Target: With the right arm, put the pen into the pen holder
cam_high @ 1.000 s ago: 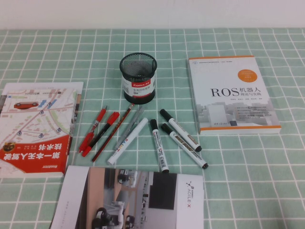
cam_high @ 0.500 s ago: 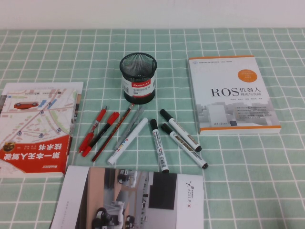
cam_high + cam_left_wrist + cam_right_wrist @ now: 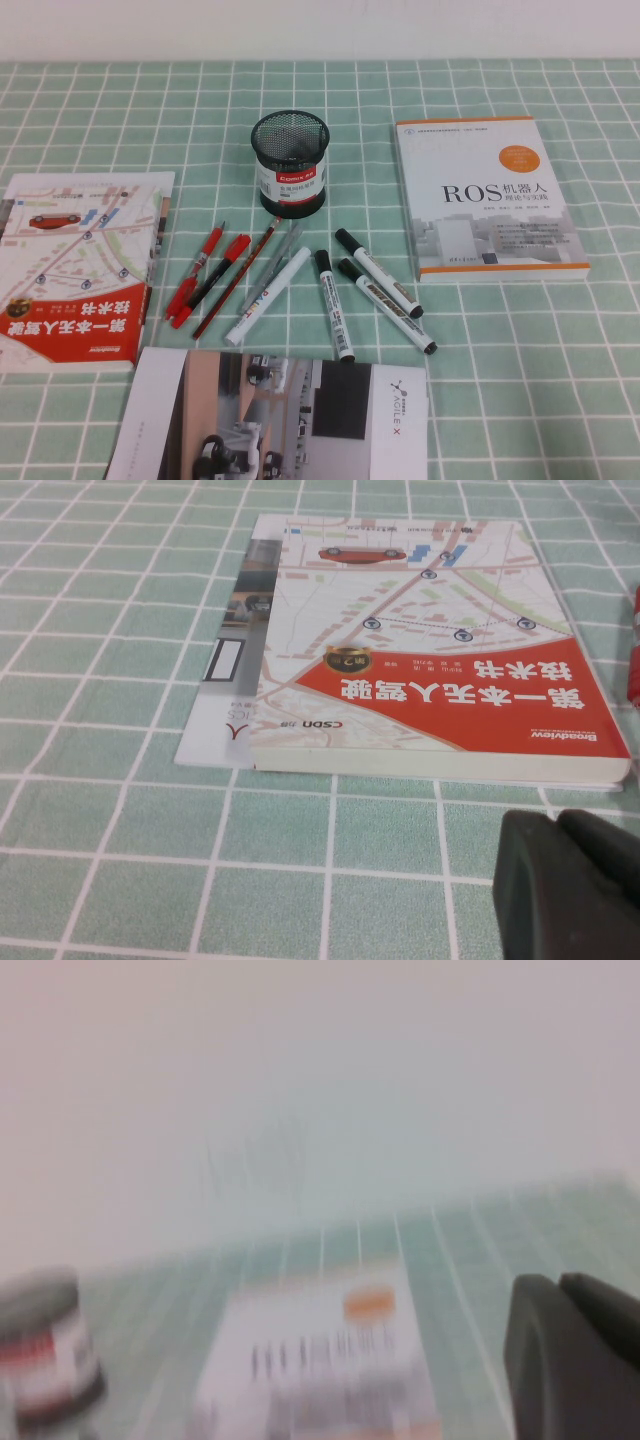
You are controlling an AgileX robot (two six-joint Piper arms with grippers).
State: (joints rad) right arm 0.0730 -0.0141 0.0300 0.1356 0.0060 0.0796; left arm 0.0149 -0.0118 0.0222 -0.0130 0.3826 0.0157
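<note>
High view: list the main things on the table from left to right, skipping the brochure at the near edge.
Map-cover book → red pens → all-white marker → pen holder → three black-capped markers → ROS book. Neither gripper shows in this view.

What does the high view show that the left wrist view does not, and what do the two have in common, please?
Only the high view: the pen holder, three black-capped markers, a white marker, the ROS book; no gripper. Only the left wrist view: the left gripper, low over the cloth beside the book. The right gripper, shut, appears in neither. Both: the red map-cover book and the green checked tablecloth.
</note>
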